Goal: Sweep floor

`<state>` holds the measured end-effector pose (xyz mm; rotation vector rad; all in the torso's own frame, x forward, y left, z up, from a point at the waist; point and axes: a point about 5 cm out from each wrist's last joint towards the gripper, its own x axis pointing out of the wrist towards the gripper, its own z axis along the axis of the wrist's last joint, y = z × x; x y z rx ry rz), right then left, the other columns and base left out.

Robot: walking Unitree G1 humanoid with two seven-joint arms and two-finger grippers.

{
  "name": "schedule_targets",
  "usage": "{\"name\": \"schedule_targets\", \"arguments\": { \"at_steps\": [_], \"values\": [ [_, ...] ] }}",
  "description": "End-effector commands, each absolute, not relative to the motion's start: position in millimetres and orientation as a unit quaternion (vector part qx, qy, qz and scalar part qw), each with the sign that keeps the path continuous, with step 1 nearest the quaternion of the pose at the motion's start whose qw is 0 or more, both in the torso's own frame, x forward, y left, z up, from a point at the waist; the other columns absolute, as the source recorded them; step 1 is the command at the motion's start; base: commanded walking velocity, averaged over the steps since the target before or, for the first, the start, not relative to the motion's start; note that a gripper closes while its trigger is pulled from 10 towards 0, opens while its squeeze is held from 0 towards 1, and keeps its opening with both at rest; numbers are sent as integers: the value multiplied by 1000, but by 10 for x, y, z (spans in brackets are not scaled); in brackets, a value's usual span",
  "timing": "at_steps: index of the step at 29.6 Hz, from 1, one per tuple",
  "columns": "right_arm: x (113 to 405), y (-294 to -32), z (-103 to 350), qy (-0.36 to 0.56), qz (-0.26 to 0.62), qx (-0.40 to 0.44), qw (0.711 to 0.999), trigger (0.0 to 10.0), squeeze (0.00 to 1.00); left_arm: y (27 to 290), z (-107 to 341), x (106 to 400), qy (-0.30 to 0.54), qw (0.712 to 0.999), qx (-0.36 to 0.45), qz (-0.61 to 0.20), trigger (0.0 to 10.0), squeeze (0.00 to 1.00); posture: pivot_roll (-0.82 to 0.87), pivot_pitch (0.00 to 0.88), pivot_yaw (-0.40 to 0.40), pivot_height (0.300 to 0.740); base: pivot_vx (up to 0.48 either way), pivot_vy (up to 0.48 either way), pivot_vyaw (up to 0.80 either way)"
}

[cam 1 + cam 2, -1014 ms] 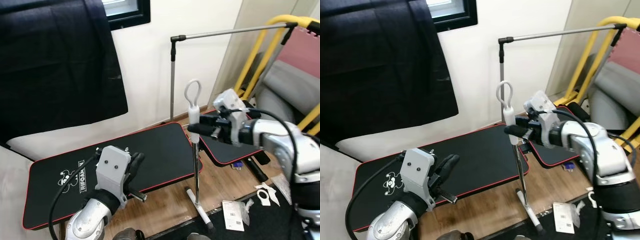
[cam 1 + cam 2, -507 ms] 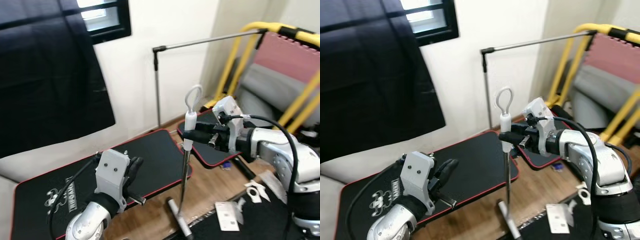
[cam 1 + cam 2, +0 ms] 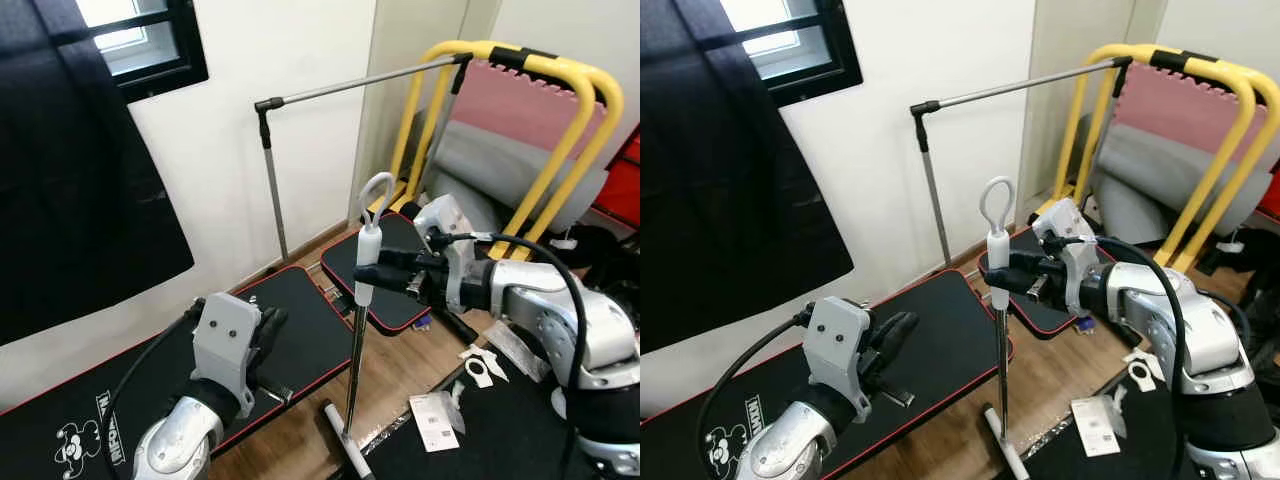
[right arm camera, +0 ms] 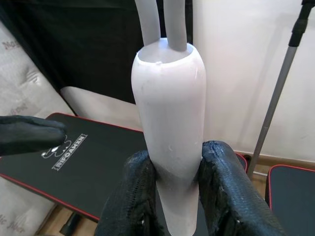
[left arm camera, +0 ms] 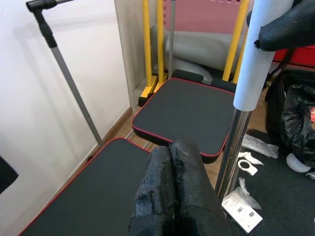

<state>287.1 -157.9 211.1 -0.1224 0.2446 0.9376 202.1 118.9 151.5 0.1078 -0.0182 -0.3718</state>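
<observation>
- We see the broom [image 3: 352, 370] standing straight up in front of us, with its bottom bar on the wooden floor [image 3: 400, 365], near the edge of a black mat [image 3: 290, 330].
- It has a shiny metal pole, a white grip [image 4: 170, 118] near the top, and a white loop [image 3: 376, 195] above that for hanging it up.
- Our right gripper [image 3: 1002, 280] squeezes the white grip, one black finger on each side, so its jaws are closed tight on the broom.
- We think the broom is light and stiff. The pole will not bend, but it is long, so the bottom can swing a lot when the top moves a little.
- The white grip looks smooth, so it may slip or spin between the fingers. Holding it there is good, and a second hold lower on the metal pole would steady it.
- Our left gripper [image 5: 172, 189] is held up beside the pole, a little way off. Its fingers are pressed together and hold nothing.
- Farther out are a second black mat [image 3: 390, 275], a thin clothes rail [image 3: 340, 90], a yellow frame [image 3: 545, 80], and bits of paper [image 3: 435, 420] on the floor.
</observation>
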Motion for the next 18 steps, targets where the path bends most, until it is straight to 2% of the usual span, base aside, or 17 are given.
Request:
{"name": "schedule_targets", "arguments": {
  "at_steps": [1,6,13,15,18],
  "values": [
    [2882,-1559,2178,105,461,-73,878,10000,0,1222,1512,2053,-13,982,64,-175,10000,0,-111,36,-42,740,0,0,-788],
    [2902,-1599,2225,98,467,-98,874,10000,0,1211,1536,2122,-24,981,74,-179,10000,0,-118,17,-43,740,0,0,-788],
    [2874,-1491,2192,86,493,-101,860,10000,0,1170,1583,2232,-45,979,71,-185,10000,0,-124,0,-37,740,0,0,-788],
    [2857,-1449,2182,82,502,-98,855,10000,0,1165,1583,2230,-45,978,69,-190,10000,0,-123,0,-36,740,0,0,0],
    [2843,-1388,2163,76,514,-94,849,10000,0,1155,1574,2235,-45,977,66,-198,10000,0,-125,0,-37,740,0,-390,0]
  ]
}}
